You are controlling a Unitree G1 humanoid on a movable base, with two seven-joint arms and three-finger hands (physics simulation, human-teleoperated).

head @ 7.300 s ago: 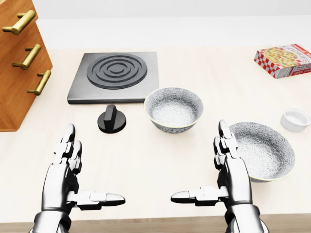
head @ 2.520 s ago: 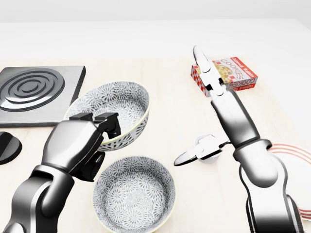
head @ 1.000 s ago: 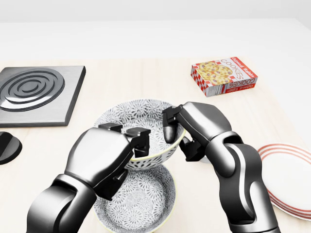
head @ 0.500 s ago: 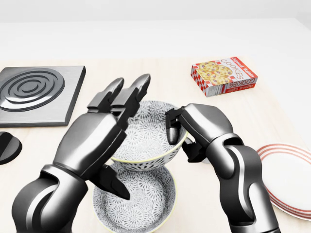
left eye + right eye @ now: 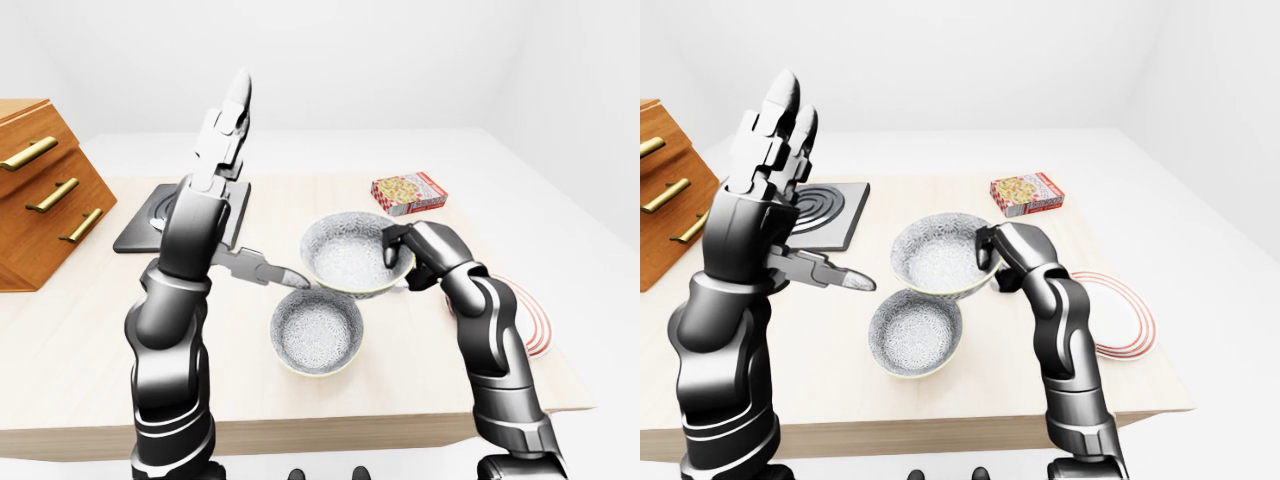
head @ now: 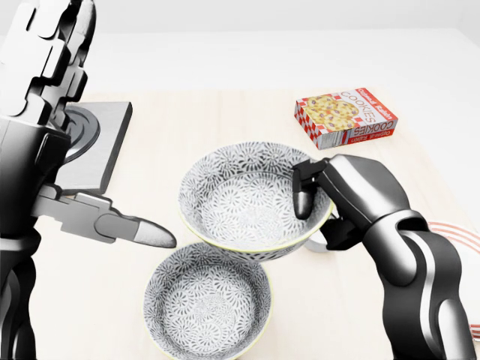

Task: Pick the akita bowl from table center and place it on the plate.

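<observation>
The akita bowl (image 6: 244, 196), grey-patterned with a pale rim, hangs above the table, tilted a little toward me. My right hand (image 6: 319, 215) is shut on its right rim, one finger inside and the others outside. My left hand (image 5: 265, 185) is open and raised high at the left, fingers pointing up and thumb (image 6: 127, 225) stretched toward the bowl without touching it. The red-ringed white plate (image 5: 1122, 318) lies on the table to the right of my right arm, mostly hidden by it in the head view.
A second patterned bowl (image 6: 206, 304) stands on the table just below the held one. A cookie box (image 6: 345, 116) lies at the upper right, a dark stove plate (image 5: 830, 212) at the left, and a wooden drawer unit (image 5: 40, 200) at the far left.
My left hand has let go of the bowl, opened and swung up to the left. The bowl stays in my right hand and has shifted slightly right.
</observation>
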